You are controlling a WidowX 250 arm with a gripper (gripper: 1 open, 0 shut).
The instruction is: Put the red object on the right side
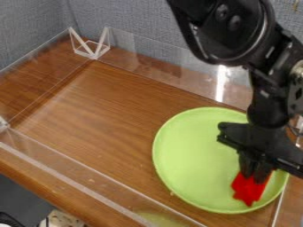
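The red object (249,189) is a bright red block, its lower end resting on or just above the right part of the round lime-green plate (196,160). My black gripper (251,174) comes down on it from above and is shut on its upper end, so only the lower part of the block shows. The arm rises from there to the top right of the view.
The plate lies at the right end of a brown wooden table (95,102) enclosed by low clear plastic walls (71,182). A small white wire stand (89,41) sits at the far left corner against a grey backdrop.
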